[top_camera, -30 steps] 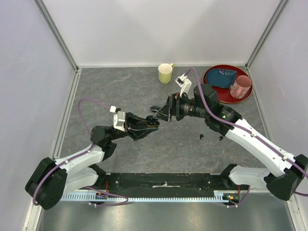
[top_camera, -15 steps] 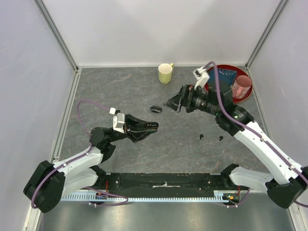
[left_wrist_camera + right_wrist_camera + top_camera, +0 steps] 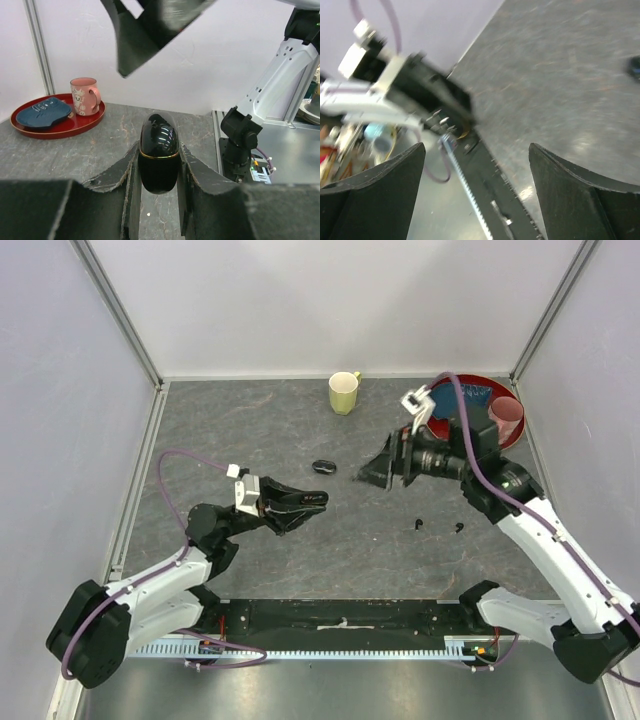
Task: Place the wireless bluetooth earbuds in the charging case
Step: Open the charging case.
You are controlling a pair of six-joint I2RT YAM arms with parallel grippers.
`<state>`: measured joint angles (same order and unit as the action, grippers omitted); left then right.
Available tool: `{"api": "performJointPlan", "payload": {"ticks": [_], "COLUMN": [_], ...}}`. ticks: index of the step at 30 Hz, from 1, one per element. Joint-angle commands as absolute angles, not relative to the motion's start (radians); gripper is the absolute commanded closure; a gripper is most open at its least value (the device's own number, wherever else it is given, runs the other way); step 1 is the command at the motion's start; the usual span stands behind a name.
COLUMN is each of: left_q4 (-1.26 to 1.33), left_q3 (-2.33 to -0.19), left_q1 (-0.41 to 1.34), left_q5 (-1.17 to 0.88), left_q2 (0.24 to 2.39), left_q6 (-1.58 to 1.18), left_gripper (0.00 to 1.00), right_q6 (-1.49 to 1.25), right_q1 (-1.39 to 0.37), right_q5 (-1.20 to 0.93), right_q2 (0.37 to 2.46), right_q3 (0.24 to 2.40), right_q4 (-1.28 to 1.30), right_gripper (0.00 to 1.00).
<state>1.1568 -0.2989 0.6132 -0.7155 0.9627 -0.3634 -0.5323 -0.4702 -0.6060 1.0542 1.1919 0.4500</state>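
Reading the top view first: my left gripper (image 3: 318,500) is closed, while my right gripper (image 3: 378,470) hangs spread wide and holds nothing. The two tiny black rounded earbuds (image 3: 417,525) lie loose on the grey table (image 3: 250,430) beside the right forearm, well apart from the left fingertips. Left wrist view: the glossy black oval charging case (image 3: 158,152) stands clamped between the pads, its gold seam showing. Right wrist view: blurred, fingers apart, empty. I judge each earbud light, hard and slick, so I would pinch it gently across its broadest part, with the fingertips only.
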Motion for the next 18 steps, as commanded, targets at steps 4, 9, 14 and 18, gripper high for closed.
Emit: {"api": "performJointPlan", "payload": {"ticks": [4, 9, 14, 18], "left_q4": [1.210, 1.212, 1.245, 1.276], "left_q3": [-0.360, -0.380, -0.402, -0.405], "left_q1": [0.617, 0.617, 0.618, 0.617], "left_q5": [-0.695, -0.681, -0.686, -0.683], "left_q2": [1.019, 1.032, 1.060, 1.081], "left_q6": [-0.305, -0.281, -0.298, -0.313], "left_gripper": [0.98, 0.98, 0.98, 0.98], "right_q6": [-0.826, -1.181, -1.308, -1.466], "right_q1": [-0.569, -0.571, -0.580, -0.589], "right_q5": [-0.681, -0.758, -0.779, -0.785], "right_q2": [1.123, 1.106, 1.138, 1.155], "right_q3": [1.108, 0.916, 0.861, 0.798], "right_q4": [0.252, -0.165, -0.274, -0.507], "right_gripper": [0.07, 0.03, 0.02, 0.02]}}
